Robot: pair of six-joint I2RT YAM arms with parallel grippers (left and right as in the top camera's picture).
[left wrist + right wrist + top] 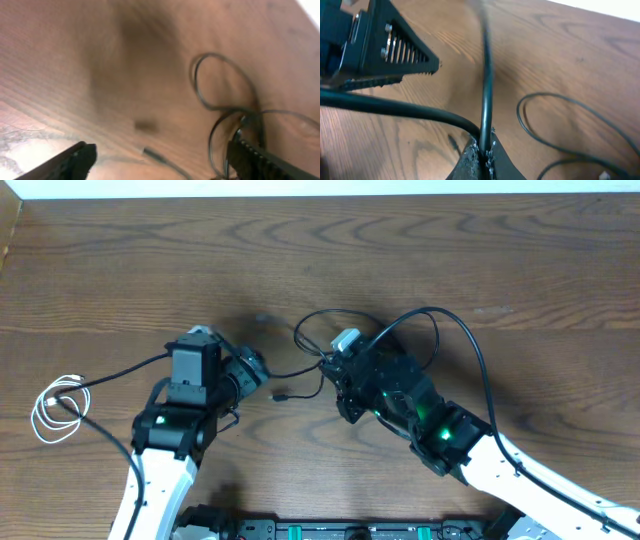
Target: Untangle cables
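My right gripper is shut on a thin black cable and pinches it between the fingertips. That cable loops on the table behind the gripper, with a larger black loop to the right. My left gripper is open, its fingers wide apart well above the table. A small black plug end lies between them, also in the overhead view. A black cord runs left to the white cable, coiled at the far left.
The wooden table stretches to the back edge. The left gripper's finger shows close by in the right wrist view. Another black loop lies on the wood to the right of the right gripper. The arm bases sit at the front edge.
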